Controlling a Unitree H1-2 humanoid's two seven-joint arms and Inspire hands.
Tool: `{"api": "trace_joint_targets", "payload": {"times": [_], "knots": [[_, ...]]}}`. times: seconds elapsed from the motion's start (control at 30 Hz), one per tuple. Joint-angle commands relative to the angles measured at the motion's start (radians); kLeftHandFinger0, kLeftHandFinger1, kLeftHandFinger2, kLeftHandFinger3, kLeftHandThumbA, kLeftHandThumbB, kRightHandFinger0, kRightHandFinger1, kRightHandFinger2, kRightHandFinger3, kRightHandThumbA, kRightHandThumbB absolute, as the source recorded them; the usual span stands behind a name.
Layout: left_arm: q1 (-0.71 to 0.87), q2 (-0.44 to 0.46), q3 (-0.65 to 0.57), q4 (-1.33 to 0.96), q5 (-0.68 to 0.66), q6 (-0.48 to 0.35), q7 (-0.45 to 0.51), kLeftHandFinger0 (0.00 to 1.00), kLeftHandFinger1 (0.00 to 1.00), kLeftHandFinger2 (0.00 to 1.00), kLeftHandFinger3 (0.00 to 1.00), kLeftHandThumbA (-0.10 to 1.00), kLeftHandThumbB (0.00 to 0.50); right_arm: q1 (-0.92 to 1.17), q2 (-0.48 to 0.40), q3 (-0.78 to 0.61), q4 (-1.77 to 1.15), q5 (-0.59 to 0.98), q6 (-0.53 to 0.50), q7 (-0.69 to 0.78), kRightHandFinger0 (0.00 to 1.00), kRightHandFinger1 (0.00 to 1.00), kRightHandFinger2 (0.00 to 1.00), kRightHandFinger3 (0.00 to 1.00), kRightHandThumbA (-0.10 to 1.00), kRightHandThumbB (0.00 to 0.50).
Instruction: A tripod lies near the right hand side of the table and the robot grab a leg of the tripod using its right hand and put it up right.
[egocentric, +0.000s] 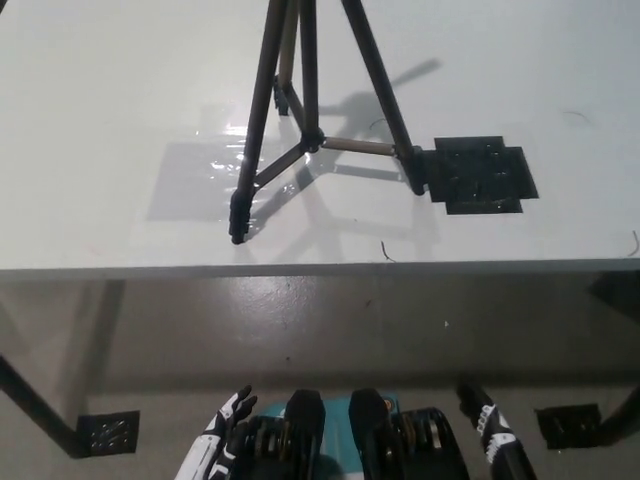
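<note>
The black tripod (305, 110) stands upright on the white table (120, 110), its legs spread. One foot (238, 228) rests near the front edge, another (416, 184) beside a dark patch, and a third farther back. Its top is cut off by the upper edge of the picture. My black right hand (490, 432) hangs low at the bottom right, below the table and well away from the tripod, with nothing in it. My white left hand (225, 440) rests at the bottom left, open, fingers apart.
A black rectangular patch (480, 175) lies on the table right of the tripod. The table's front edge (320, 268) runs across the middle. Beneath it are grey floor, a dark table leg (35, 405) and black floor plates (105, 432).
</note>
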Motion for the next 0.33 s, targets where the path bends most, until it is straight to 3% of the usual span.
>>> {"api": "trace_joint_targets", "payload": {"times": [0.0, 0.3], "knots": [[-0.012, -0.001, 0.003, -0.006, 0.000, -0.063, 0.010, 1.00, 1.00, 1.00, 1.00, 1.00, 0.376, -0.034, 0.002, -0.001, 0.026, -0.002, -0.091, 0.004, 1.00, 1.00, 1.00, 1.00, 1.00, 0.500], [-0.006, -0.005, 0.005, -0.010, 0.011, -0.048, 0.015, 1.00, 1.00, 1.00, 1.00, 1.00, 0.411, -0.042, -0.005, -0.003, 0.042, -0.026, -0.091, -0.017, 1.00, 1.00, 1.00, 1.00, 1.00, 0.500]]}}
